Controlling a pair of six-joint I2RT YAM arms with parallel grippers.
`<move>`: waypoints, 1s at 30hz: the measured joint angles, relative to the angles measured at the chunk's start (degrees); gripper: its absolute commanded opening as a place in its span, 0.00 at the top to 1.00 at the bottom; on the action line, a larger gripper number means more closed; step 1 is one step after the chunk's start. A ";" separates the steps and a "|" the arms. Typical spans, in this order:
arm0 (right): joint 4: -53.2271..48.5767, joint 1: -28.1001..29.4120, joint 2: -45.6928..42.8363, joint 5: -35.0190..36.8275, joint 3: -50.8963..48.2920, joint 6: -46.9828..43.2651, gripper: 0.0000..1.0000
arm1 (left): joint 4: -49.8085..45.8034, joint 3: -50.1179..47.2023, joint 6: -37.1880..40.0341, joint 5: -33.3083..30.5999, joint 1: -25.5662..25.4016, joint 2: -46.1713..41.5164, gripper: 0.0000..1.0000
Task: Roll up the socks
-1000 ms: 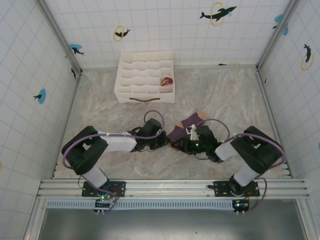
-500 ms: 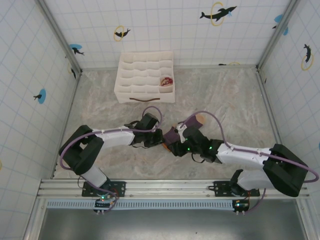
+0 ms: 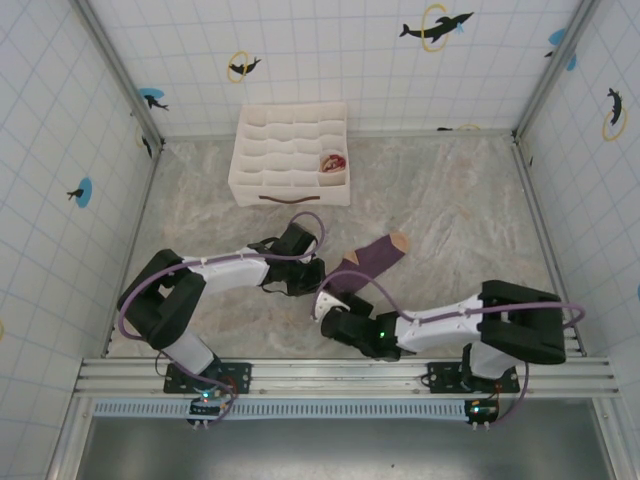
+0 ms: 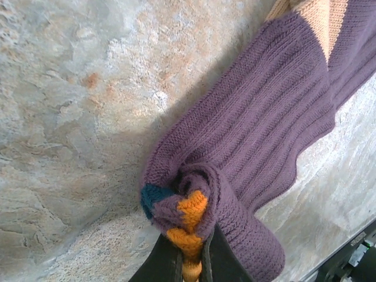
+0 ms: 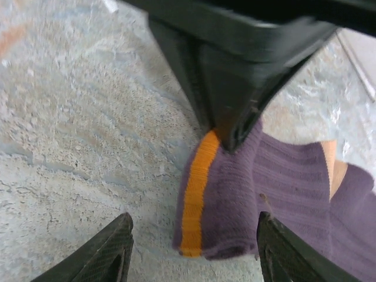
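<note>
Judging by how things lie, the rolling of the purple sock is only at its beginning. The left gripper is closed tight on the orange cuff, and the fabric just beyond its fingertips is curled into one small turn. The rest of the sock stretches flat on the table, away from this gripper, to the tan toe. The right gripper holds nothing: its fingers stand well apart, low over the table, and the cuff end lies just ahead of them, not touched. Far beyond both grippers, one compartment of the organiser box holds a small beige and red bundle, which I take for the other sock, rolled. In my judgement about half is done; what is left is to roll the purple sock along its whole length.
</note>
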 measured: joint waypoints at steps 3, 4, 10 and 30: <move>1.77 0.55 5.22 3.96 1.31 -3.34 0.44 | 0.00 0.00 0.00 0.63 0.09 0.00 1.00; 2.49 0.55 6.38 5.33 1.51 -4.02 0.45 | 0.00 0.00 0.02 0.83 0.09 0.00 1.00; 6.93 0.35 10.25 9.92 2.32 -6.86 0.55 | 0.00 0.00 0.00 1.20 0.09 0.00 1.00; 23.63 -6.91 7.26 -4.87 -7.10 2.84 1.00 | 4.26 -2.05 0.02 -1.03 1.57 -1.31 0.22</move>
